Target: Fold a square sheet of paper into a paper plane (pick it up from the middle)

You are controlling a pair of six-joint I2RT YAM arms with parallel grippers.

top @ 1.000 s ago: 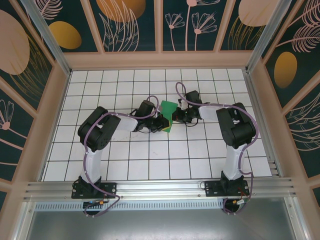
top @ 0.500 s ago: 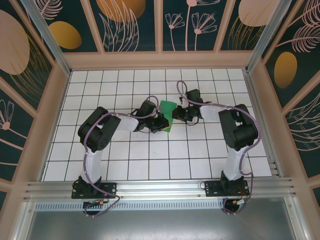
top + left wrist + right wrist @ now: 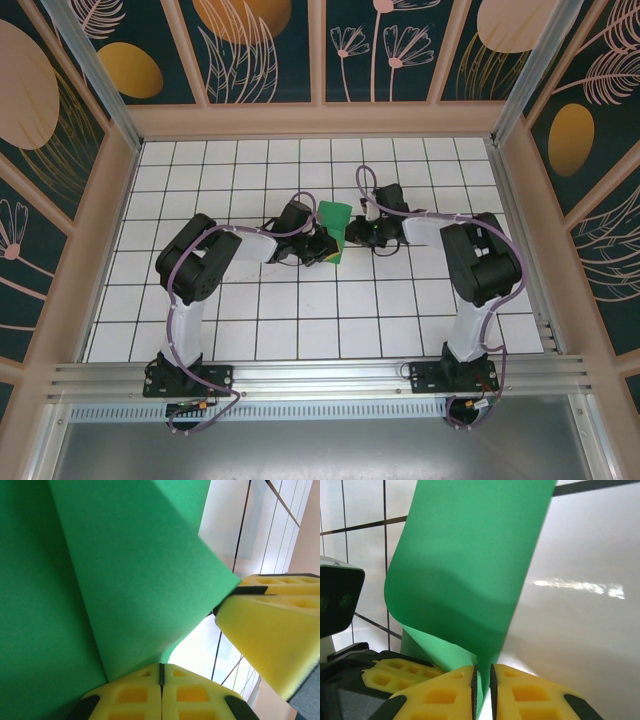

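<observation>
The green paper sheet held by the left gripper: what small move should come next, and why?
The left gripper pinches the thin bright green sheet of paper, which bends in a soft curve with no sharp crease. Probably the right one should carry its edge over toward the left, then press down on the white grid table.

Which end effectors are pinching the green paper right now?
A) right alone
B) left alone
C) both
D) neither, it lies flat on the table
B: the green paper enters the closed pads of the left end effector but is not clamped between those of the right end effector.
</observation>
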